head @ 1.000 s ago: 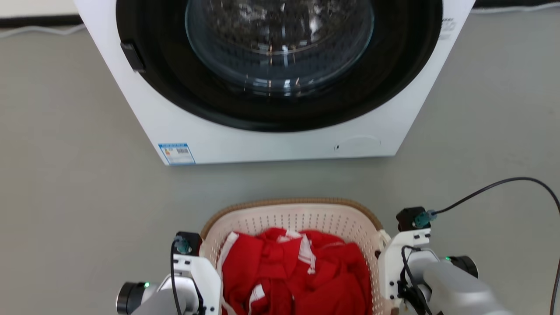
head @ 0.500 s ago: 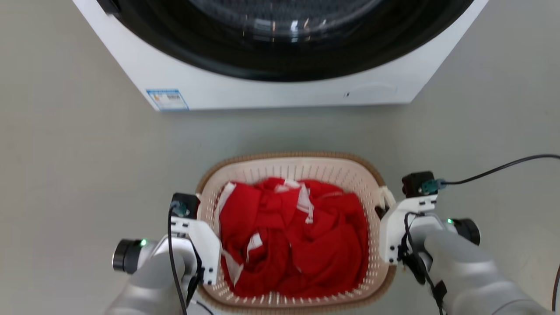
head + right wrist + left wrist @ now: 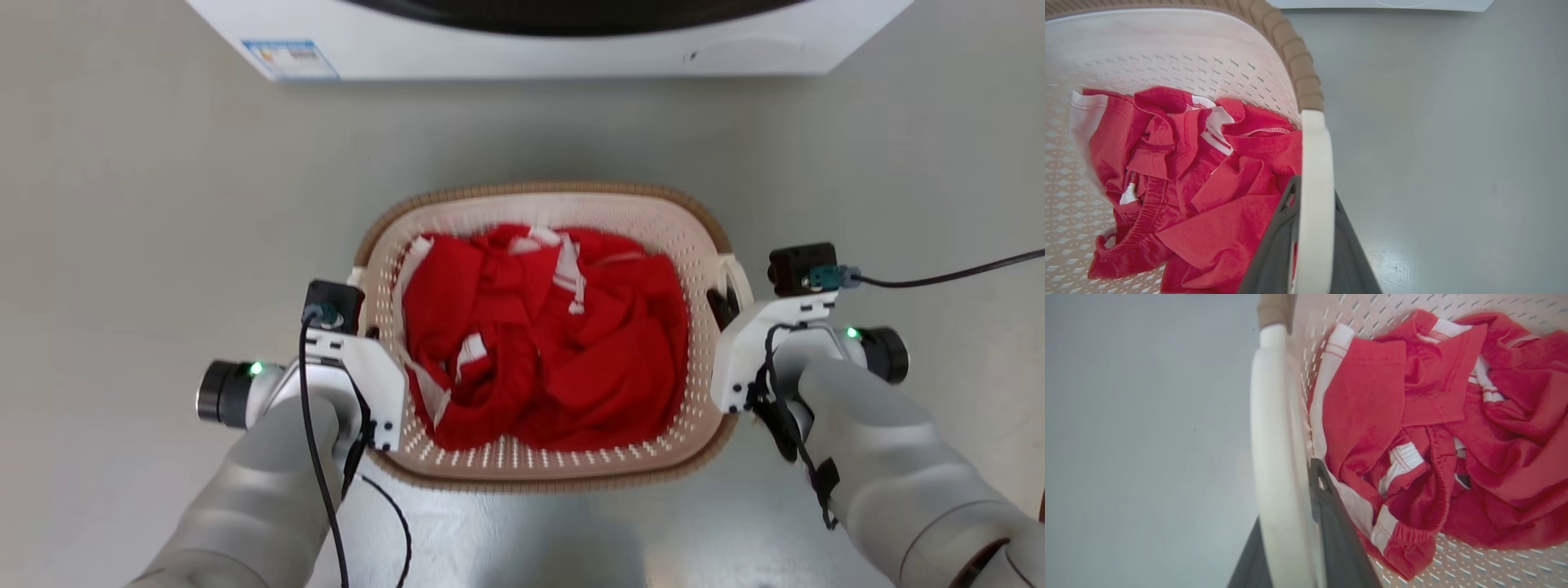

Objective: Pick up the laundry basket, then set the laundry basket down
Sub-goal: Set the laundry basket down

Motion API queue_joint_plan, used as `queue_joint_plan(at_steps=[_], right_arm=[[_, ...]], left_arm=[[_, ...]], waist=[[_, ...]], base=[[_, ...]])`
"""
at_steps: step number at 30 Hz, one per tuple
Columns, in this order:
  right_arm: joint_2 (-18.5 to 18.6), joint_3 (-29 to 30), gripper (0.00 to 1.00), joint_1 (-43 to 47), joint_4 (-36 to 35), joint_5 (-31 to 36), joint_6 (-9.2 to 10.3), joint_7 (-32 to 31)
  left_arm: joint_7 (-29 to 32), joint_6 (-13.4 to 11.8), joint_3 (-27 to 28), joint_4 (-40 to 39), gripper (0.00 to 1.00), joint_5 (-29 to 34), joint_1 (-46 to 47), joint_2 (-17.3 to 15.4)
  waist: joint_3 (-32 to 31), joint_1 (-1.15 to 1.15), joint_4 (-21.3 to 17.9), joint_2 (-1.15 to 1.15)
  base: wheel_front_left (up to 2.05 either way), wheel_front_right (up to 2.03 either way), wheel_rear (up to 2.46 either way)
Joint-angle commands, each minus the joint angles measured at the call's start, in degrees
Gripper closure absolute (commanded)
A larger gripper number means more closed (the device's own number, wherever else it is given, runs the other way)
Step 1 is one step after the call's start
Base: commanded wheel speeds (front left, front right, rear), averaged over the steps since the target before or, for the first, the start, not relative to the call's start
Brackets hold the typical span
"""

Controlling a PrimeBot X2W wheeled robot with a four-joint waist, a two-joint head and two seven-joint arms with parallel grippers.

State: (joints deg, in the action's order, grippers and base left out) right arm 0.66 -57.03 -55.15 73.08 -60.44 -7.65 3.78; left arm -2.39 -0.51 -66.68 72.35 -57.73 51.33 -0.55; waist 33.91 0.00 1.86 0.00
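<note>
Cream plastic full of little holes makes the laundry basket (image 3: 571, 214), and its rim is brown. It is between the two arms, near the white washing machine (image 3: 531, 57). I cannot tell if it sits on the grey floor (image 3: 122, 245) or hangs just above it. Red and white clothes (image 3: 563, 343) lie in a soft heap inside.

The left gripper (image 3: 1290, 490) has its dark fingers (image 3: 1333, 531) close together, one on each side of the white left handle (image 3: 1274, 416), holding it. The right gripper (image 3: 1312, 196) pinches the right handle (image 3: 1312, 139) the same way.

I think the basket is stiff and light, but the smooth plastic could slip. The two side handles look like the best places to hold, so it does not tip.
</note>
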Motion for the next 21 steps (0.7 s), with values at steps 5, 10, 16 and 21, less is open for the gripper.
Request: queue_joint_plan(at_steps=[5,10,16,21], right_arm=[[2.21,0.39,1.0,-1.48,0.85,1.58,0.16,3.82],[2.21,1.55,1.0,-2.03,0.87,2.69,0.16,4.68],[2.21,3.35,1.0,-2.84,0.87,4.27,0.16,5.25],[2.21,4.81,1.0,-3.5,0.87,5.6,0.16,5.72]], left_arm=[[-1.56,-1.4,-0.28,1.6,1.0,1.72,1.7,-4.08],[-3.14,-1.63,-0.5,1.6,1.0,2.13,3.01,-4.37],[-4.45,-1.54,-0.84,1.6,1.0,2.51,4.41,-4.7],[-5.02,-1.49,-1.03,1.6,1.0,2.64,5.17,-4.74]], waist=[[5.2,0.0,0.52,0.0],[7.82,0.0,0.62,0.0],[10.51,0.0,0.67,0.0],[11.87,0.0,0.66,0.0]], base=[[0.0,0.0,0.0],[0.0,0.0,0.0],[0.0,0.0,0.0],[0.0,0.0,0.0]])
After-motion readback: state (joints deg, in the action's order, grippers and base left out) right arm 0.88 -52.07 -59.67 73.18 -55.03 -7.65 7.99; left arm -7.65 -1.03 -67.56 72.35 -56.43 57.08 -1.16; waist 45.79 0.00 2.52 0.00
